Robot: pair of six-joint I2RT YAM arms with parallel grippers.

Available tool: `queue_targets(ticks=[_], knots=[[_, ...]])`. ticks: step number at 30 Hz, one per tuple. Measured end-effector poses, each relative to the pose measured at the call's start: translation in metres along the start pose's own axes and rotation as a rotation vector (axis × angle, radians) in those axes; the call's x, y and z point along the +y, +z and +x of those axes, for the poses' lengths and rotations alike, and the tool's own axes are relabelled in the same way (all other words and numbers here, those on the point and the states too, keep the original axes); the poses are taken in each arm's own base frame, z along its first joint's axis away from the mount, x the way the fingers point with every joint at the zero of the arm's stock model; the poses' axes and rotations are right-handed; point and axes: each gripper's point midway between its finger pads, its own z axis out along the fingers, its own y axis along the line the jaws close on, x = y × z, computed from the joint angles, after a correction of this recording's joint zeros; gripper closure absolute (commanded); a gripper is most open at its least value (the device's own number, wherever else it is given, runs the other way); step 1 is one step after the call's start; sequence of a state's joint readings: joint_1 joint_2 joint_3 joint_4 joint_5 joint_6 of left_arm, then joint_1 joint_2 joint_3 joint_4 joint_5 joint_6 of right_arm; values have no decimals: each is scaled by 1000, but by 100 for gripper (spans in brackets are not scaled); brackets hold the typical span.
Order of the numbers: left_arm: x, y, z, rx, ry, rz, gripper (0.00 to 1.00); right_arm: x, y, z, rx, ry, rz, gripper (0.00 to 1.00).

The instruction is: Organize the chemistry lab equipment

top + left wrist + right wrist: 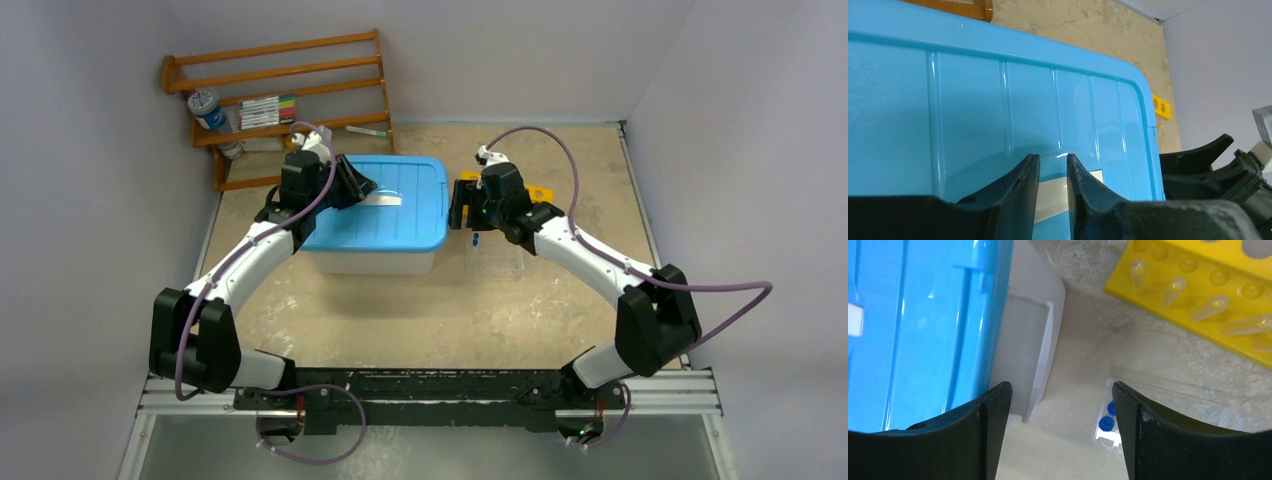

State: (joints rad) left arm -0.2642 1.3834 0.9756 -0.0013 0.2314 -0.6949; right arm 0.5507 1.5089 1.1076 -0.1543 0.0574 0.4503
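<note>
Nearest the top camera, shows the metal rail point(450, 385) carrying both arm bases. Farther up, finds the left fingers point(362, 187) over the blue lid point(410, 225) of a white bin point(370, 262), beside a white label point(388, 199). Places the right fingers point(460, 205) just off the lid's right edge, above a clear packet point(497, 262) lying on the worktop point(400, 320) beside the bin, with a yellow tube rack point(540, 192) behind. Sets coloured markers point(268, 110) on a wooden shelf point(275, 48) at the back left.

From the left wrist, shows fingers drawn nearly together with a thin gap, nothing between them, and the label on the lid below.

From the right wrist, shows fingers spread wide and empty above the worktop. Frames the packet's blue caps low between them, the bin wall at left, and the rack's clear tubes at upper right.
</note>
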Motion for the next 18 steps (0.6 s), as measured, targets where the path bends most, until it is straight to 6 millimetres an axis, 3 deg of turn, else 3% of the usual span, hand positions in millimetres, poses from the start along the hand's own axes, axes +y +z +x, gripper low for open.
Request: queue_targets(ticks=[4,9,14,18], knots=[[0,0,0,0,0,1,73,3,-14,4,-14,22,-31,18],[0,0,0,0,0,0,73,10,-38,-12,-95,38,-89,12],[0,0,0,0,0,1,73,44,-51,-35,-190,52,-311,1],[0,0,0,0,0,1,73,59,-44,-27,-183,54,-455,0]])
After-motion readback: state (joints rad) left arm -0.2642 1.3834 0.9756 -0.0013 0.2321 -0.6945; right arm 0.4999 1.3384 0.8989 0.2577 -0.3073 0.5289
